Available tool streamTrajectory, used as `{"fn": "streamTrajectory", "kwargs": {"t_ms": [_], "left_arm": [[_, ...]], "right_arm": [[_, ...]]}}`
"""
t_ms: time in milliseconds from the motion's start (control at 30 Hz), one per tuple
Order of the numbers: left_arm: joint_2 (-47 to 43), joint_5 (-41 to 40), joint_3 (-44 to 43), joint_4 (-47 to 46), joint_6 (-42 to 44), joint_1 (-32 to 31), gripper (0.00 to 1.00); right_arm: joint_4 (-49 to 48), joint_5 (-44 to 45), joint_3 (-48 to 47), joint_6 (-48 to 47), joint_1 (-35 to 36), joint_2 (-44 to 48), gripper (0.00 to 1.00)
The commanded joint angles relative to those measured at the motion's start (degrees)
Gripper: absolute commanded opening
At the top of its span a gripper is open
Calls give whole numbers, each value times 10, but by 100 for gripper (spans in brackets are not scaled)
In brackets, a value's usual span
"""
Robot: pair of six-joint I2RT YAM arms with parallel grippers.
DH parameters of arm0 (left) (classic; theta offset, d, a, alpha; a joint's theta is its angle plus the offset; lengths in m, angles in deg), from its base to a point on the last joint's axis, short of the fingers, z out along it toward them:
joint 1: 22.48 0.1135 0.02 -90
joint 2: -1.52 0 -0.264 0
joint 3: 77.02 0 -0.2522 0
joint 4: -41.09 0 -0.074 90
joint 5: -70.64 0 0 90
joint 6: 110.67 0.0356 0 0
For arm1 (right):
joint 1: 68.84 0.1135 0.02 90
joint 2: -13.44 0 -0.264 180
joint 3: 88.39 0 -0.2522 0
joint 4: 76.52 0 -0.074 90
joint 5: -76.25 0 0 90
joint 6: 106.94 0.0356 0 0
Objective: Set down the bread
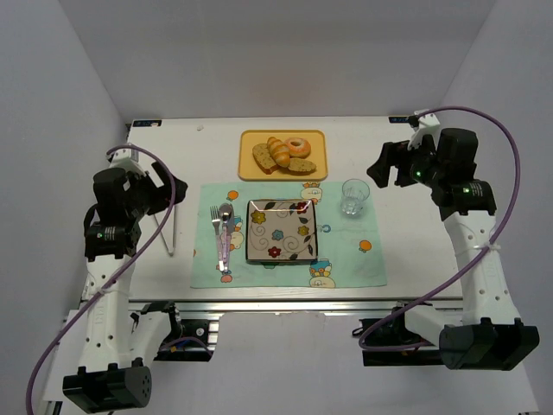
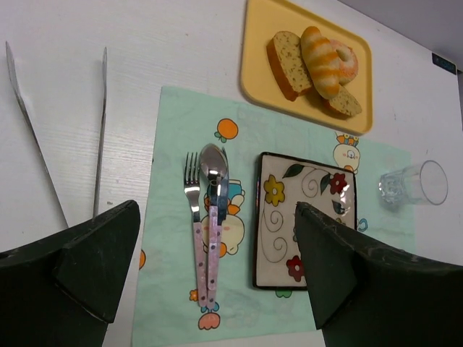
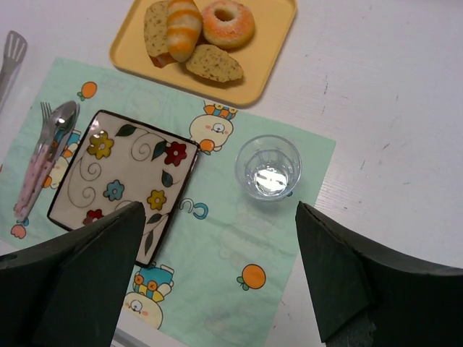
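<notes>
The bread, a golden-yellow croissant (image 1: 278, 152), lies on a yellow tray (image 1: 248, 138) at the back of the table, between two brown slices and a ring donut. It also shows in the left wrist view (image 2: 322, 61) and the right wrist view (image 3: 182, 27). An empty square floral plate (image 1: 282, 229) sits on the pale green placemat. My left gripper (image 1: 175, 192) hangs open and empty over the table's left side, its jaws wide apart in its wrist view (image 2: 217, 275). My right gripper (image 1: 389, 166) is open and empty at the back right (image 3: 217, 275).
A clear glass (image 1: 353, 197) stands right of the plate. A fork and spoon (image 1: 223, 233) lie left of it on the placemat (image 1: 346, 259). Metal tongs (image 1: 164, 229) lie on the table left of the placemat, below my left gripper.
</notes>
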Motion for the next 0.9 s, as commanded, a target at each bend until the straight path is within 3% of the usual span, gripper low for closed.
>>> {"fn": "streamTrajectory", "kwargs": {"t_ms": [0, 167, 267, 367, 400, 433, 467, 533, 600, 667, 700, 800, 867], "left_arm": [[-8, 8, 0, 33, 0, 1, 98], [6, -4, -5, 68, 1, 0, 98], [6, 7, -17, 80, 1, 0, 97], [1, -13, -26, 92, -6, 0, 86], [-8, -22, -26, 94, -10, 1, 77], [-14, -31, -19, 91, -15, 0, 68], [-22, -42, -13, 87, -15, 1, 45], [-42, -59, -2, 80, -3, 0, 35], [-47, -110, 25, 80, 0, -2, 35], [-45, -122, 41, 86, -13, -5, 55], [-47, -123, 49, 88, -18, -4, 77], [-35, -150, 91, 78, -45, -5, 94], [7, -132, 91, 64, -35, -6, 98]], "right_arm": [[-28, 8, 8, -30, -3, -8, 89], [-62, -148, 78, -237, -6, 17, 89], [-117, -222, 127, -242, -6, 28, 76], [-169, -268, 157, -201, -6, 26, 24], [-173, -273, 156, -189, -6, 21, 0], [-176, -276, 154, -176, -6, 18, 0], [-178, -275, 151, -164, -6, 10, 0], [-162, -272, 143, -160, -5, 3, 44], [-131, -255, 136, -170, -6, 3, 89], [-110, -226, 134, -177, -7, 15, 89], [-97, -222, 129, -189, -7, 20, 89], [-51, -224, 127, -216, -7, 26, 89], [-37, -229, 130, -230, -7, 22, 89]]}}
